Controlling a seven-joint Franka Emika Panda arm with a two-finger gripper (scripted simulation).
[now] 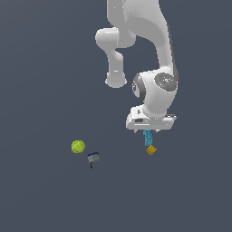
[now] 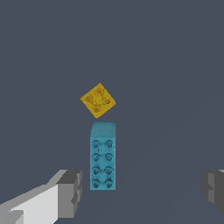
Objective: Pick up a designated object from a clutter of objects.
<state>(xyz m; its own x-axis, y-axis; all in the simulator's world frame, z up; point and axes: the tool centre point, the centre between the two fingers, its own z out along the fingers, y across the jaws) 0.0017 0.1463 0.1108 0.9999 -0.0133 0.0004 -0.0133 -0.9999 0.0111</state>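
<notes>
You see the white arm (image 1: pixel 156 59) filling the upper centre-right of the exterior frame, its gripper (image 1: pixel 148 132) pointing down, just above the teal block (image 1: pixel 147 137). In the wrist view the gripper's fingers (image 2: pixel 70 192) stand wide apart, holding nothing; the teal block lies between them, nearer one finger and touching neither. The orange cube (image 1: pixel 151 150) sits just beyond its end. At lower left you find the yellow-green ball (image 1: pixel 78 147) and the grey and dark-blue block (image 1: pixel 93 158).

The teal block (image 2: pixel 103 157) and orange cube (image 2: pixel 98 100) look like smooth studded plastic (toy-brick style); the arm's white shell (image 1: pixel 154 68) is glossy, the floor (image 1: pixel 41 199) matt.
</notes>
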